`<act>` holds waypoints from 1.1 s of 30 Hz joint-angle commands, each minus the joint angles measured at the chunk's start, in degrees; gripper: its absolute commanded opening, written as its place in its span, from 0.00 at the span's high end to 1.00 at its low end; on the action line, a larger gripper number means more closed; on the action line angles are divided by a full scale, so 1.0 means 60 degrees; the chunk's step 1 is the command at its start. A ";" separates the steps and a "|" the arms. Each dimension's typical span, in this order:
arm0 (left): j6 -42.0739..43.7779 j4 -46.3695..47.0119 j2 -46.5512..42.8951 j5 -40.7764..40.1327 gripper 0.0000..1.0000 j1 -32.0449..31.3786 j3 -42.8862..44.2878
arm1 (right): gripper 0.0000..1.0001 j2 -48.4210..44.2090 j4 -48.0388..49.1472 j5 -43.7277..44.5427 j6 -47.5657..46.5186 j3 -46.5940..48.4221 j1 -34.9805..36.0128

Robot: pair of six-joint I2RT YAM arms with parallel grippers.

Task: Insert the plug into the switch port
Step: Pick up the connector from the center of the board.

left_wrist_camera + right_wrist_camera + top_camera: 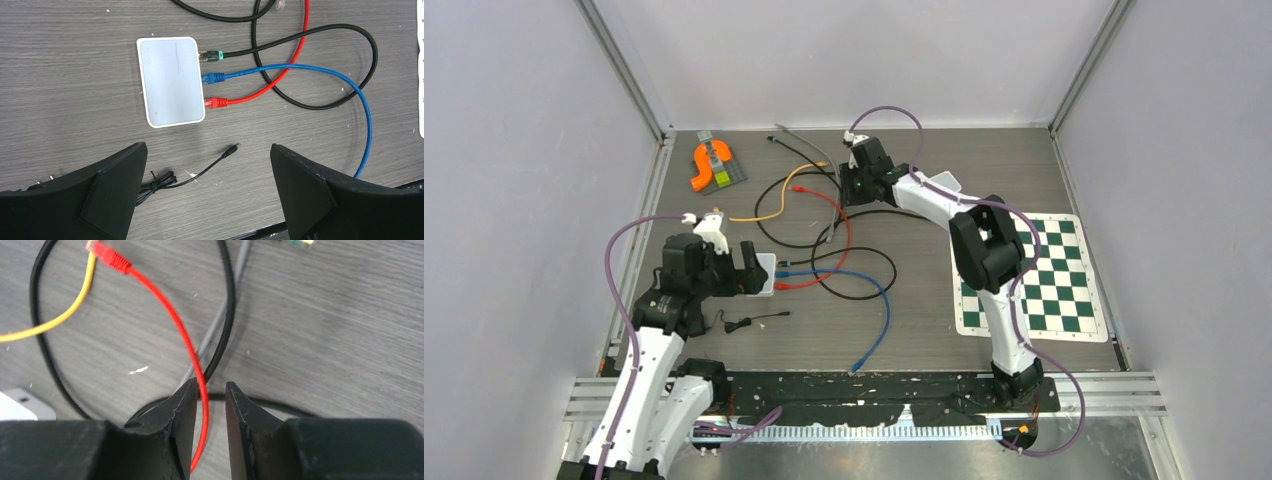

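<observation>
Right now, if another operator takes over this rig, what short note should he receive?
Left gripper: open, above the table near the white switch, holding nothing.
Right gripper: jaws narrow around the red cable; firm grip not confirmed.
Switch: three plugs already seated on one side.
Left to do: the red cable's free plug lies on the table, not yet inserted.

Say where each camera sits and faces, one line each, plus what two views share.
Top: above and behind the bases, looking down on the table; the left arm and right arm show.
Left wrist: above the switch, looking down; open left pincer at the bottom.
Right wrist: low over the table; right pincer straddles the red cable.
Shared: top and left wrist both show the switch.
</observation>
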 commanded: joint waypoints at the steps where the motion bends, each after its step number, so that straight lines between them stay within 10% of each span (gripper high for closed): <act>1: 0.0092 0.0224 0.0123 0.0011 0.03 -0.0023 0.0147 | 0.67 0.0364 0.0578 0.0965 0.0554 0.1016 -0.0094; 22: 0.0168 0.0254 0.0282 -0.0007 0.03 -0.0023 0.0201 | 0.67 0.2522 0.0369 -0.0742 0.1585 0.2883 -0.0437; 27: 0.0186 0.0269 0.0263 -0.0002 0.03 -0.0023 0.0209 | 0.92 0.2246 0.0571 -0.0446 0.1414 0.2735 -0.0480; 33: 0.0183 0.0289 0.0197 0.0024 0.03 -0.0023 0.0199 | 0.95 0.0841 0.0766 -0.0069 0.0739 0.2559 -0.0719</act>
